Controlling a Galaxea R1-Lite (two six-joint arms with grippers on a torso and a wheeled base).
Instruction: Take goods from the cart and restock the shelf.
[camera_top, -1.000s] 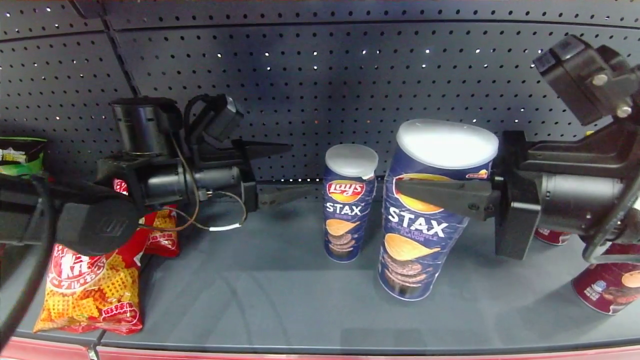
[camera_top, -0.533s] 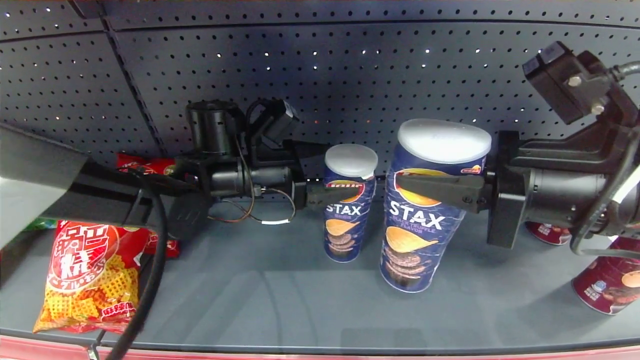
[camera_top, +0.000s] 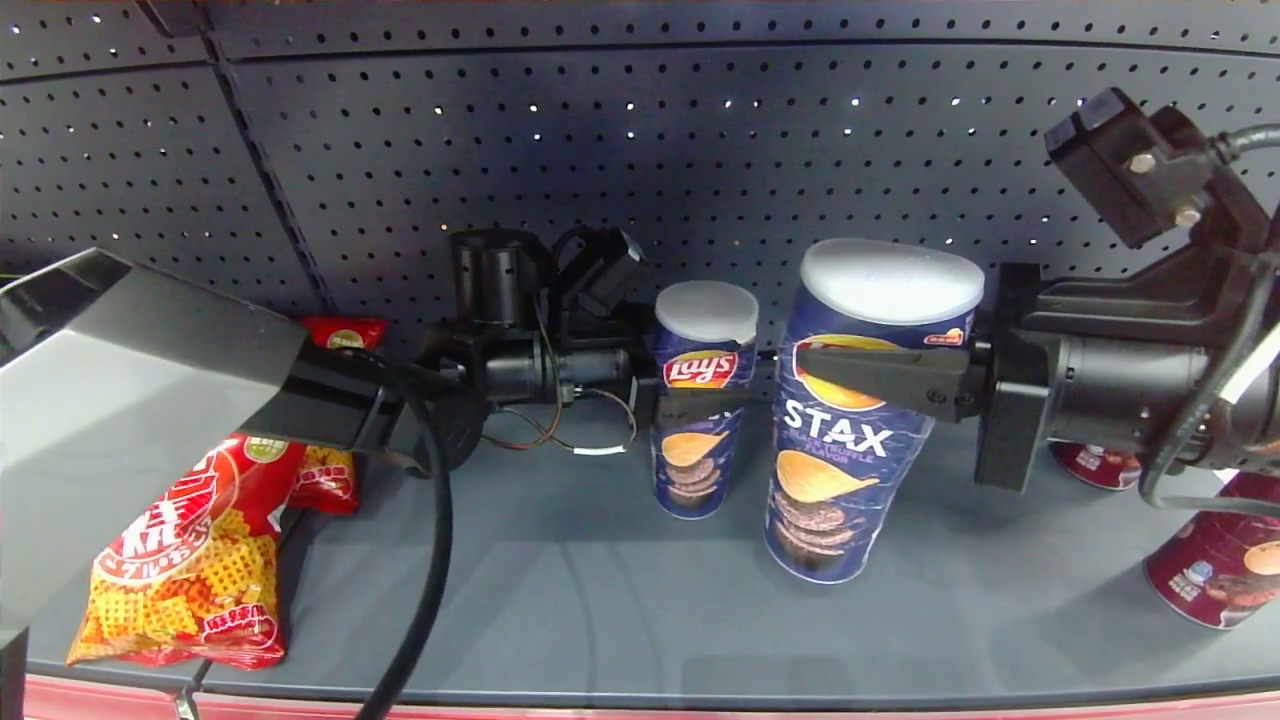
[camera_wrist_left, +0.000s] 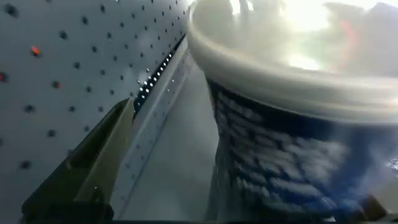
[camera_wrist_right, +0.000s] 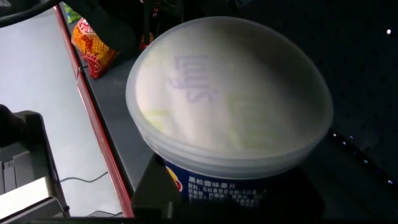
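Note:
Two blue chip cans stand on the grey shelf (camera_top: 560, 600). The small can (camera_top: 700, 470) with a white lid is in the middle, near the pegboard. My left gripper (camera_top: 722, 382) is open and straddles it, one finger crossing its front. The left wrist view shows that small can (camera_wrist_left: 292, 143) close up, with a finger (camera_wrist_left: 99, 162) standing clear of its side. The large can (camera_top: 850, 470) is just to the right, upright, with its base at or just above the shelf. My right gripper (camera_top: 860, 352) is shut on its upper part. The large can's lid (camera_wrist_right: 230, 106) bulges above my right gripper (camera_wrist_right: 230, 202).
Red snack bags (camera_top: 190, 570) lie at the shelf's left end. Dark red cans (camera_top: 1215, 570) stand at the right end. The pegboard wall (camera_top: 640, 150) closes the back, and a red strip (camera_top: 640, 708) marks the front edge. Bare shelf lies before the blue cans.
My left arm has swept right along the shelf, and its open fingers now straddle the small can. The right gripper has carried the large can slightly toward the pegboard.

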